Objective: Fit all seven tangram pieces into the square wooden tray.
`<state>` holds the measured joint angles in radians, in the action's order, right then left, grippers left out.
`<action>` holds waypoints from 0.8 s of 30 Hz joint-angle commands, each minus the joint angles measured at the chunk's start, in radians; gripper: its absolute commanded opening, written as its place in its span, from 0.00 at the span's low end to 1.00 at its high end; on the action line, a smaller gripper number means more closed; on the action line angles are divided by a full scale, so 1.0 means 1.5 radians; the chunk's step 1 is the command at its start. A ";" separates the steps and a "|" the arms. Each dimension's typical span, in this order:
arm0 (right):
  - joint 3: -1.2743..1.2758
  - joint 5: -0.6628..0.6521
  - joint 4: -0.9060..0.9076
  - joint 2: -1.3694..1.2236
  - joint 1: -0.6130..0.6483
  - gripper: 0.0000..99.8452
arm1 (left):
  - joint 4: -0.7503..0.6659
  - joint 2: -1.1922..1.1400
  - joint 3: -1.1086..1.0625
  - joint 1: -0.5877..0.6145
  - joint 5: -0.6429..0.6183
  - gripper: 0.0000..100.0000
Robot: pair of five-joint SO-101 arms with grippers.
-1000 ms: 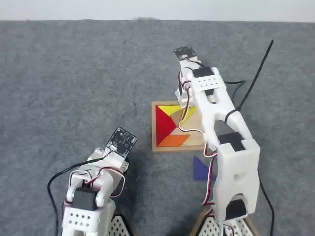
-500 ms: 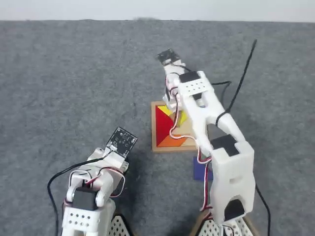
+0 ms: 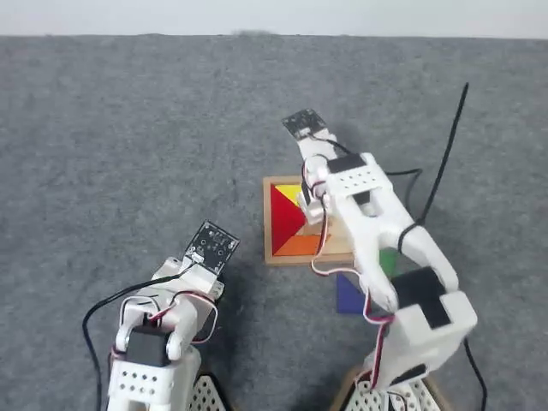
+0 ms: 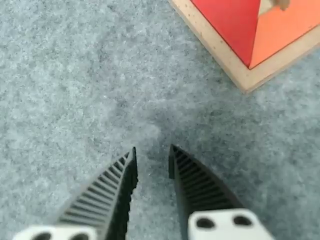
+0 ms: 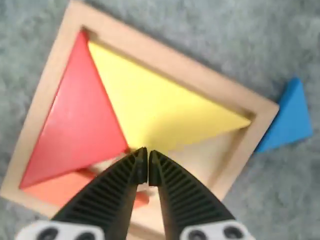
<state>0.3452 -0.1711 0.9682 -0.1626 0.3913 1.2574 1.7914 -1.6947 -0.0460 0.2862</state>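
Nearest, the left gripper hangs low over the grey surface, fingers slightly apart and empty. Beyond it, the right gripper has drawn back over the tray, fingers closed on nothing, above the red piece, yellow piece and orange piece. The blue piece lies just outside.

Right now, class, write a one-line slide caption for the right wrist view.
Shut right pincer above the wooden tray holding red triangle, yellow triangle and orange piece; blue triangle lies outside.
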 commanded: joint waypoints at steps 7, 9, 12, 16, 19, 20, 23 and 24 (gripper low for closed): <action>0.037 -0.003 -0.016 0.067 -0.011 0.01 | -0.001 0.007 0.008 0.004 0.006 0.10; 0.039 0.002 -0.017 0.092 -0.011 0.01 | -0.001 0.007 0.008 0.004 0.006 0.10; 0.062 0.016 -0.016 0.171 -0.011 0.01 | -0.001 0.007 0.008 0.004 0.006 0.10; 0.146 0.012 -0.002 0.299 -0.023 0.01 | -0.001 0.007 0.008 0.004 0.006 0.10; 0.180 -0.036 0.064 0.343 -0.072 0.02 | -0.001 0.007 0.008 0.004 0.006 0.10; 0.182 -0.046 0.080 0.344 -0.096 0.04 | -0.001 0.007 0.008 0.004 0.006 0.10; 0.181 -0.048 0.110 0.333 -0.166 0.11 | -0.001 0.007 0.008 0.004 0.006 0.10; 0.182 -0.048 0.126 0.330 -0.183 0.12 | -0.001 0.007 0.008 0.004 0.006 0.10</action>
<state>0.6245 -0.2248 1.1032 0.2885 0.1979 1.2574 1.7914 -1.6947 -0.0460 0.2862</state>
